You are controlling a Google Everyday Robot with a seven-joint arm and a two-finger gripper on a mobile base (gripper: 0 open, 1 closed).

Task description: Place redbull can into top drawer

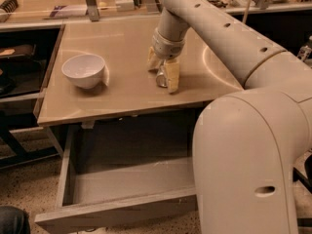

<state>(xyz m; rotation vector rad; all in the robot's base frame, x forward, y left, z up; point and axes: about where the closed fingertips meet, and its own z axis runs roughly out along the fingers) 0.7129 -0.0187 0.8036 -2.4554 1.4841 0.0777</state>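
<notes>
The redbull can shows as a small shiny silver piece on the beige tabletop, mostly hidden by my gripper. My gripper reaches down from the arm onto the can, with one yellowish finger on its right and the other on its left, closing on it at table height. The top drawer is pulled open below the table's front edge, and its grey bottom is bare.
A white bowl stands on the left of the tabletop. My large arm body fills the right foreground and covers the drawer's right end. A counter with clutter runs behind the table. Dark shelving is at the left.
</notes>
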